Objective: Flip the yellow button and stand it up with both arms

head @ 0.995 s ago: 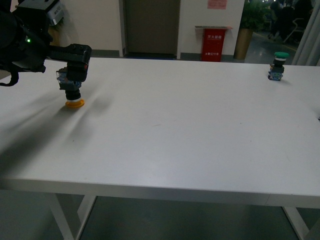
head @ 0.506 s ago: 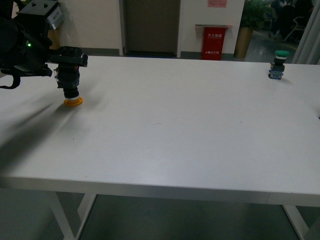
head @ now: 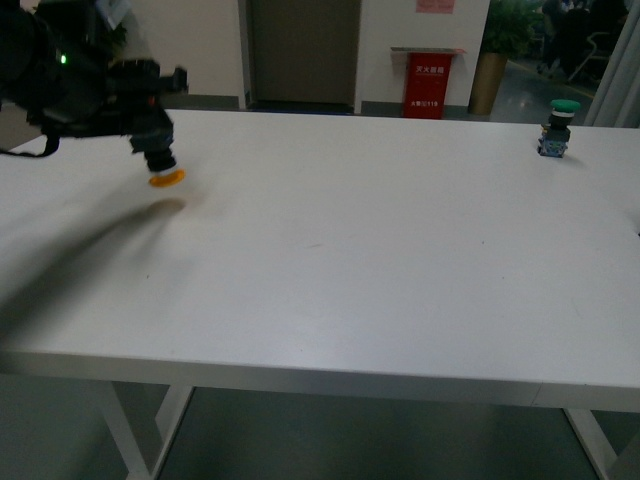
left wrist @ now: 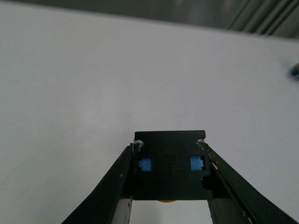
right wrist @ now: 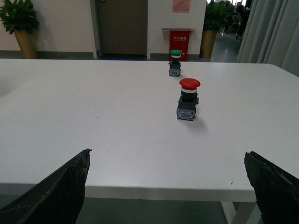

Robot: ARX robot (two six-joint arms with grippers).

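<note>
1. Left claw [left wrist: 170, 158] hovers over the counter [head: 380, 260], pinching the yellow button [head: 165, 178] by its contact block.
2. Right claw [right wrist: 166, 193] is spread, empty; for handover it should grip the neck squarely.
3. Cap hangs beneath the left claw, off the counter.

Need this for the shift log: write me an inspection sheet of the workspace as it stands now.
Surface: white rectangular table, matte top.
Job's things: yellow push-button with black neck held cap-down off the table, its shadow beneath it.
Clutter: green-capped push-button upright near the far right edge; red-capped push-button upright, seen in the right wrist view only.
Grippers: left gripper shut on the yellow button's contact block; right gripper open, holding nothing.
Cables: black cable looping beside the left arm.
Surroundings: red box, potted plant and dark door behind the table.
</note>
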